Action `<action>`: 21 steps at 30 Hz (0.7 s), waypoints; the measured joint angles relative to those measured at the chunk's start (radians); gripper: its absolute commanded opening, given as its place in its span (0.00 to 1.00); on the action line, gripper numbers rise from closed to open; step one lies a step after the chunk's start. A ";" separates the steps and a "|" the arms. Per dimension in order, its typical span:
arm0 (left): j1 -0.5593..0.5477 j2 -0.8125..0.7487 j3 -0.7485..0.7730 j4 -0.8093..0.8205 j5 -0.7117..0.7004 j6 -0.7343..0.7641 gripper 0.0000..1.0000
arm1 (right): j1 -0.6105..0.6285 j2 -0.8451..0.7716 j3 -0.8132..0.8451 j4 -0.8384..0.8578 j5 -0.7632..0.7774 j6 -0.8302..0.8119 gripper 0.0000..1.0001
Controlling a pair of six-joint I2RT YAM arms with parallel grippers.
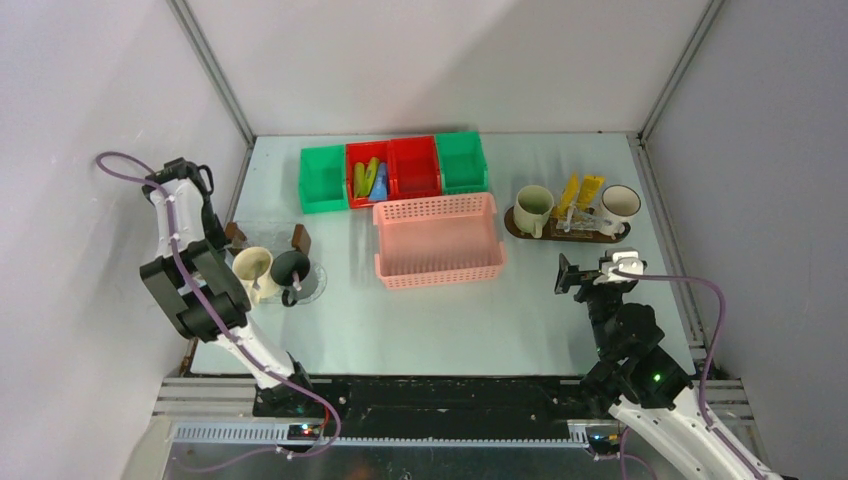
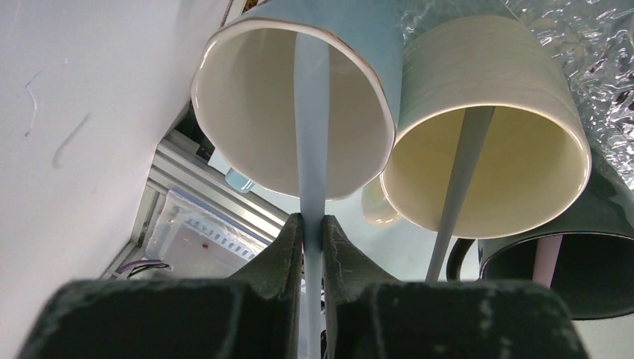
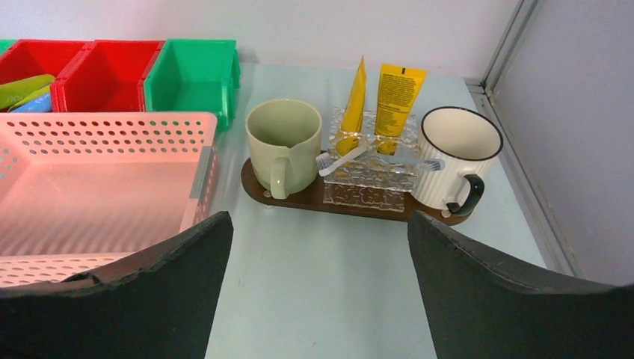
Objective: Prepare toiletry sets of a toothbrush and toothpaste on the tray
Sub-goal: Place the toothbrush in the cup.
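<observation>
Your left pincer (image 2: pixel 312 224) pinches the pale toothbrush (image 2: pixel 312 112) standing in the white-lined mug (image 2: pixel 247 112), so you seem to be fetching a brush. Next, lift it straight out, clear of the rim. Your right pincer (image 3: pixel 318 224) gapes empty, facing the tray (image 3: pixel 299 200).

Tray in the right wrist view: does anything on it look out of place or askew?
Two toothbrushes lie loose across the clear holder on the tray, one slanted, while both yellow tubes stand in it. Nothing is spilled.
</observation>
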 measured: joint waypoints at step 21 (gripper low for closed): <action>-0.002 0.009 0.062 -0.008 -0.019 0.000 0.58 | 0.000 0.032 0.000 -0.003 -0.013 -0.007 0.89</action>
